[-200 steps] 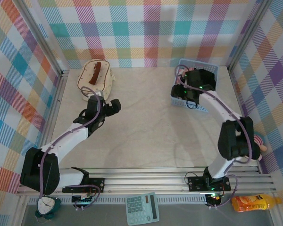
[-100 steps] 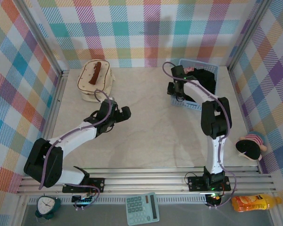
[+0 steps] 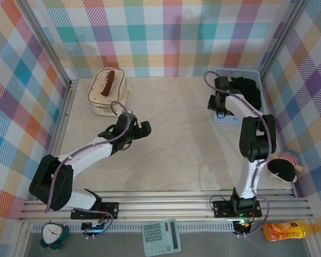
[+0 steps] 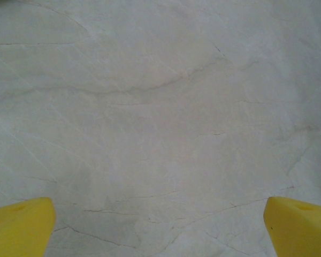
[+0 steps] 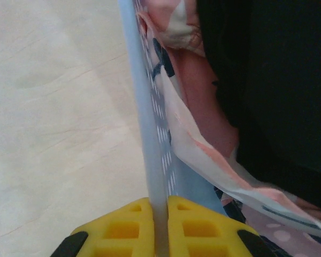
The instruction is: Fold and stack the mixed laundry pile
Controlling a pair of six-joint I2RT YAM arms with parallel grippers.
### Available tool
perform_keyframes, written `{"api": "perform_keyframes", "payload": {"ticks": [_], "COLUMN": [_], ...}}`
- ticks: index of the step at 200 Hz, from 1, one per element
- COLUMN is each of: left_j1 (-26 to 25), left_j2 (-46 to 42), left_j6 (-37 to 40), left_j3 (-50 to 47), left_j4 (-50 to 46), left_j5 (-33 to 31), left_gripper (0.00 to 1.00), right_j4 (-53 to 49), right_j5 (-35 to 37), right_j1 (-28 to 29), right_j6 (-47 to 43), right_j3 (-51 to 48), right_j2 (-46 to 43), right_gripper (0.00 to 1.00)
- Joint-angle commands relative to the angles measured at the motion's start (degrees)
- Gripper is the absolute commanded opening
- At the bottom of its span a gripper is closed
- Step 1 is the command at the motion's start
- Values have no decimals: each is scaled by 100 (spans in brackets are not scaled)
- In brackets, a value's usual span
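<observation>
- The right end effector (image 5: 159, 214) is pinching the basket (image 5: 143, 107) wall, not cloth.
- The black shirt (image 5: 278, 80) and pink garment (image 5: 195, 91) lie bunched inside the basket, at the far right of the surface (image 4: 160, 107).
- The left end effector (image 4: 160, 225) hangs spread over bare surface.
- Risk: a pull now would likely drag or tip the basket and spill the clothes, since plastic is gripped, not fabric.
</observation>
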Motion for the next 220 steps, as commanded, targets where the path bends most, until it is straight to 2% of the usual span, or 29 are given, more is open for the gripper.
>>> {"api": "perform_keyframes", "payload": {"ticks": [1,14,32,61,80,86,107,143,152,158,185,200,220], "left_j1": [-130,-170,-227,-305,-326,-340,-383,-465,-464,-465,-470,-474,-471], "left_j2": [189,305,463,624,704,731,822,905,907,905,853,845,901], "left_j6": [39,58,100,120,113,113,112,96,77,72,90,105,129], "left_j3": [293,409,595,857,951,985,1070,1115,1119,1121,1146,1146,1153], "left_j4": [-34,-63,-138,-235,-252,-253,-261,-279,-296,-313,-360,-345,-228], "left_j5": [13,31,46,48,54,59,89,28,23,7,-52,-88,-9], "left_gripper": [100,100,100,100,100,100,100,100,100,100,100,100,100], "right_j4": [-136,-74,-51,-124,-264,-267,-228,-546,-620,-654,-521,-372,-239], "right_j5": [82,-156,-408,-401,-245,-198,-219,-465,-456,-456,-496,-595,-1254], "right_j1": [-286,-387,-490,-811,-1190,-1297,-1602,-1807,-1841,-1861,-1985,-1986,-1970], "right_j6": [-134,-230,-369,-484,-425,-416,-440,-391,-352,-322,-234,-328,-425], "right_j3": [-252,-290,-332,-370,-320,-312,-187,514,661,733,715,691,777], "right_j2": [-261,-380,-641,-1092,-1159,-1161,-914,135,342,422,110,-353,-1021], "right_gripper": [12,16,29,46,49,53,65,69,66,61,0,0,0]}}
